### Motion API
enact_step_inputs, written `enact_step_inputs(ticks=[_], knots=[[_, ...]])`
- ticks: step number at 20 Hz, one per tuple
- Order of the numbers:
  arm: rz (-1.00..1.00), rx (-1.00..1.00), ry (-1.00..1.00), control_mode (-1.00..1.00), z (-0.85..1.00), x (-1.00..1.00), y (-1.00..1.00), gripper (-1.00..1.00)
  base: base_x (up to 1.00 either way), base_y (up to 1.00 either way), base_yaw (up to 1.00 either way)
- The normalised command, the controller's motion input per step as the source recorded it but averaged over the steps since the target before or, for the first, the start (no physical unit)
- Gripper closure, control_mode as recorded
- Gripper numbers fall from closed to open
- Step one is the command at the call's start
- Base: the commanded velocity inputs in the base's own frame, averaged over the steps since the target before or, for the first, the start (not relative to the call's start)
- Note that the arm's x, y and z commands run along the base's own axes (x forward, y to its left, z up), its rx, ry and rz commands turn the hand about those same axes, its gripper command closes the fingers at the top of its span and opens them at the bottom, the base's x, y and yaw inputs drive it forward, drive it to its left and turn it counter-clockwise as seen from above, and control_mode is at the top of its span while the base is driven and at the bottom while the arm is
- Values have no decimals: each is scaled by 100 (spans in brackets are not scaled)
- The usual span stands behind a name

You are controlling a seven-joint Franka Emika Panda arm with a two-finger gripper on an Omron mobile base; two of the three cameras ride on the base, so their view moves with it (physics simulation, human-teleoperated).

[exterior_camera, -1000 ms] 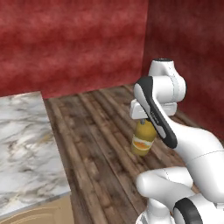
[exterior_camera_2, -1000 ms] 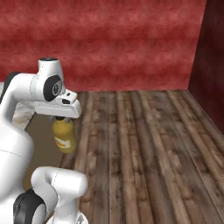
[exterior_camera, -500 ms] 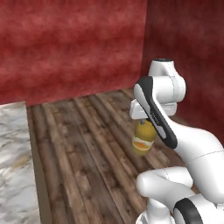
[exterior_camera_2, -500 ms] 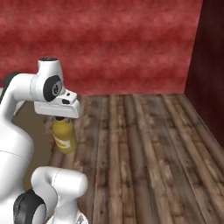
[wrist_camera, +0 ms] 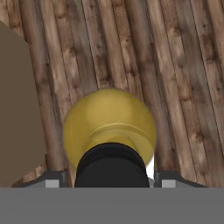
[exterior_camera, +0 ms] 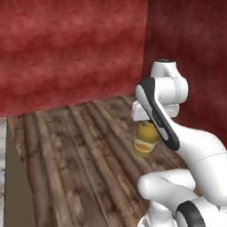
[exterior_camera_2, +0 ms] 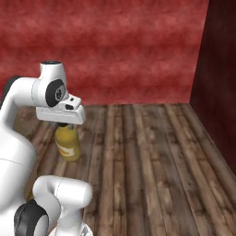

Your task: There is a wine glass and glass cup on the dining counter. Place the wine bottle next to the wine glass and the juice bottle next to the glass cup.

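Risk comes first: the juice bottle [exterior_camera: 145, 141] hangs high above the wooden floor [exterior_camera: 75, 150] with no table beneath it, so any slip would mean a long drop. The grip looks to sit only at the black cap and neck, with the whole rounded yellow-orange body dangling below; a sharp turn or stop of the base could, in my judgement, swing that weight and work the bottle loose. The wine glass, the glass cup and the wine bottle are nowhere among what these views take in, so the drop-off spot cannot be judged yet, and the carry probably has some way to go.

Nearest, in the hand view, the end effector [wrist_camera: 112, 179] is closed narrowly on the bottle's neck, its two tips flanking the black cap, with the round shoulder bulging just beyond them and floor planks far below. A flat brown surface [wrist_camera: 17, 109] sits to the left of the bottle there; what it belongs to I cannot tell.

Further out, in the left base view, the bottle hangs upright directly under the white hand, right of centre. In the right base view the same bottle [exterior_camera_2: 68, 144] shows at the left, beneath the hand, label facing partly outward.

Farthest, red walls [exterior_camera_2: 120, 50] close off the room behind the planks.
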Motion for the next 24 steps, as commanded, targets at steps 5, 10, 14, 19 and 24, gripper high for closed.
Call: enact_step_inputs(ticks=[5,10,14,19,24], knots=[[0,0,0,100,0,0,0,100,78,-35,0],[0,0,0,100,0,0,0,100,81,-31,1],[0,0,0,100,0,0,0,100,84,-26,0],[0,0,0,100,0,0,0,100,84,-21,0],[0,0,0,100,0,0,0,100,82,-12,15]])
